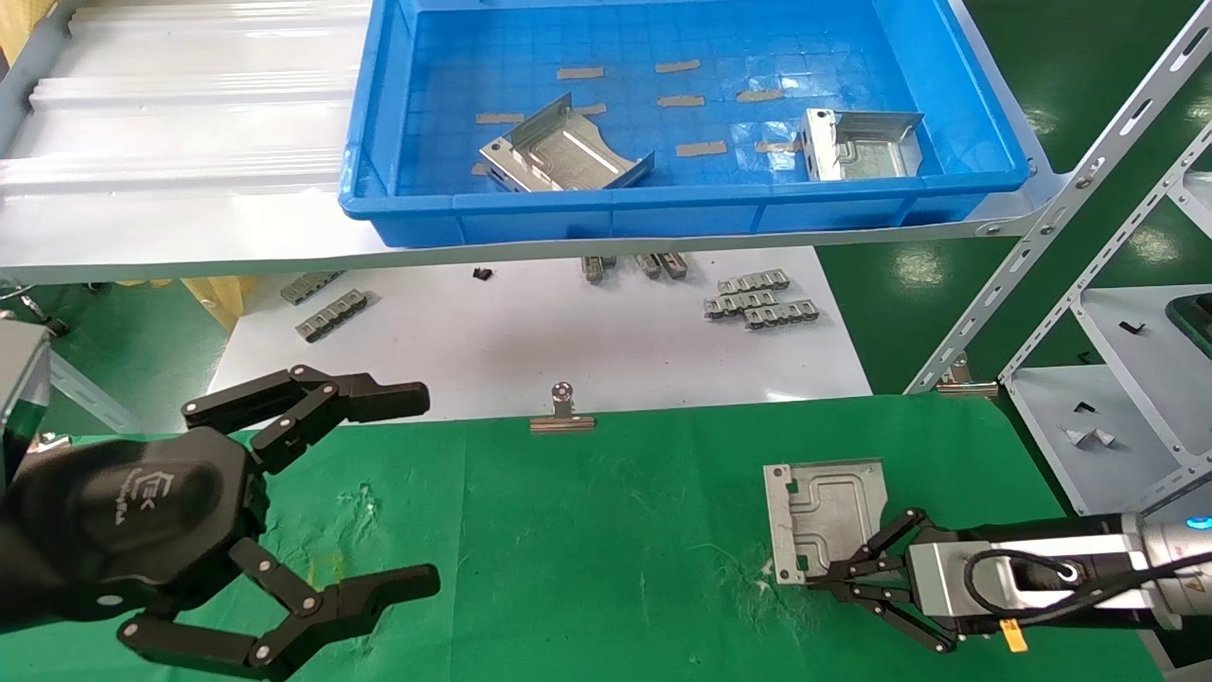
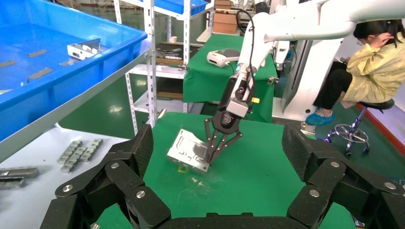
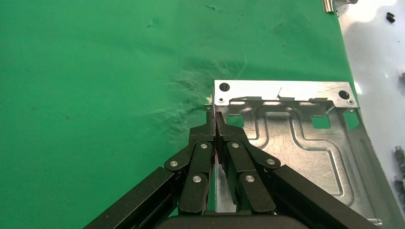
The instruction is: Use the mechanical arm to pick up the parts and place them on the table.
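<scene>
We see the right gripper [image 1: 816, 574] low over the green table [image 1: 587, 540] near its right edge, its fingers [image 3: 216, 129] pressed together on the near flange of one silver part [image 1: 827, 516], which lies flat on the cloth with its embossed channel pattern facing up. In the left wrist view the same gripper [image 2: 209, 160] stands over the part [image 2: 188, 150] and grips its edge, beside white scuff marks on the cloth. The right wrist view shows the part [image 3: 305, 143] with a hole at each far corner, close to the table's far edge, where the white board [image 3: 372, 52] begins. The left gripper [image 1: 402, 493] hovers over the table's near left corner, its fingers [image 1: 388, 400] spread wide and holding nothing. We note two more parts in the blue bin [image 1: 454, 204] on the grey shelf [image 1: 180, 142] beyond the table: one [image 1: 563, 152] near the bin's middle, tilted, and one [image 1: 862, 142] towards its right wall. Grey toothed clip strips [image 1: 757, 298] lie on the white board [image 1: 530, 341], and a steel binder clip [image 1: 562, 413] sits at the table's far edge.
</scene>
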Robot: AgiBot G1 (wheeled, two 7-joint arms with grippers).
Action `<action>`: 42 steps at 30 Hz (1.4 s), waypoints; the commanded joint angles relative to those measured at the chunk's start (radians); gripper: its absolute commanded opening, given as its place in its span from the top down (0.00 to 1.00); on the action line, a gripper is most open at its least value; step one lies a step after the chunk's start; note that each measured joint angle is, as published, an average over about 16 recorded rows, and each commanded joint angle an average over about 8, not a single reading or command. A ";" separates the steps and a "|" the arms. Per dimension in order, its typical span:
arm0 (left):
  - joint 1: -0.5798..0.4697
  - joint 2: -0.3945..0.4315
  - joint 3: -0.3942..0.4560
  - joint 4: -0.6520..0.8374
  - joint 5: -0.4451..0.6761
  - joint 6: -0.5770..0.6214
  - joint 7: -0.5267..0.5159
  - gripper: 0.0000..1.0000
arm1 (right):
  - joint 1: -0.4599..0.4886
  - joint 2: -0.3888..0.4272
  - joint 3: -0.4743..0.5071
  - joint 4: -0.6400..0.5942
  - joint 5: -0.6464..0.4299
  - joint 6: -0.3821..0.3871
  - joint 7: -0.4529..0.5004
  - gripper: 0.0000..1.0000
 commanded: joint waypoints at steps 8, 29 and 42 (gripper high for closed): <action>0.000 0.000 0.000 0.000 0.000 0.000 0.000 0.00 | 0.041 -0.090 -0.011 -0.171 -0.028 -0.007 -0.119 0.31; 0.000 0.000 0.000 0.000 0.000 0.000 0.000 0.00 | 0.139 -0.147 -0.014 -0.345 -0.033 -0.104 -0.183 0.00; 0.000 0.000 0.000 0.000 0.000 0.000 0.000 0.00 | 0.172 -0.118 0.049 -0.328 0.089 -0.153 0.029 0.00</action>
